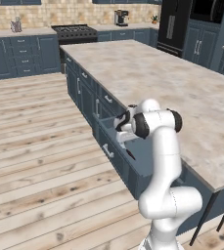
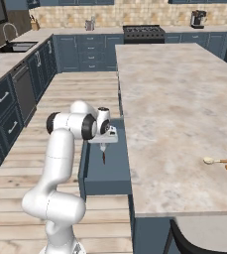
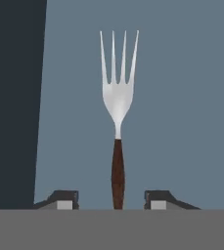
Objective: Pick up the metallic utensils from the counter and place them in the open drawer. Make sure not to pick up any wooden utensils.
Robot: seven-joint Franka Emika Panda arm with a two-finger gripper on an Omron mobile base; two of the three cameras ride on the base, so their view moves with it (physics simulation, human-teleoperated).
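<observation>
Your fingers stand apart at the frame's bottom, clear of the fork between them, which is centre frame over the drawer floor. The gripper hangs low there. I judge a sideways exit could clip the handle and drag the fork askew.

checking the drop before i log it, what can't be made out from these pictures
- Fork: hand view cannot show whether it rests on the open drawer floor; handle end cut off between the parted fingers.
- Gripper: base views too small.
- Wooden spoons: cut off by frame edge.
</observation>
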